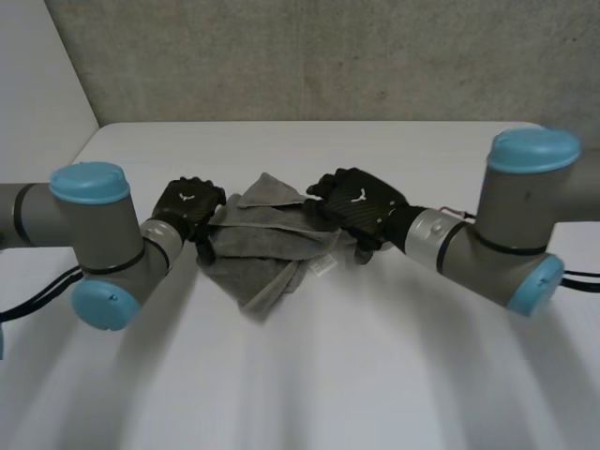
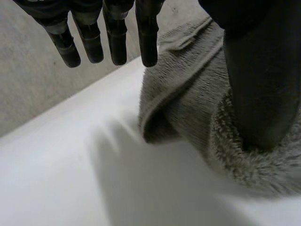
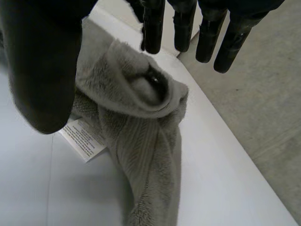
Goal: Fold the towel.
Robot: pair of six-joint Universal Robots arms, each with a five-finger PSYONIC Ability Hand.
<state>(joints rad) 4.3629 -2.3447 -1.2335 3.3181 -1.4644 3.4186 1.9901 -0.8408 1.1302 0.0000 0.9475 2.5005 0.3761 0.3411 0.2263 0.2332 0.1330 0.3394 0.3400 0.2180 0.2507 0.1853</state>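
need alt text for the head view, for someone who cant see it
A rumpled grey towel lies in the middle of a white table, with the robot's left hand at its left edge and the right hand on its right side. A small white label shows at the towel's near right edge.

A white table [image 1: 309, 375] with rounded far corners — behind it, a rough grey concrete wall [image 1: 328, 56].
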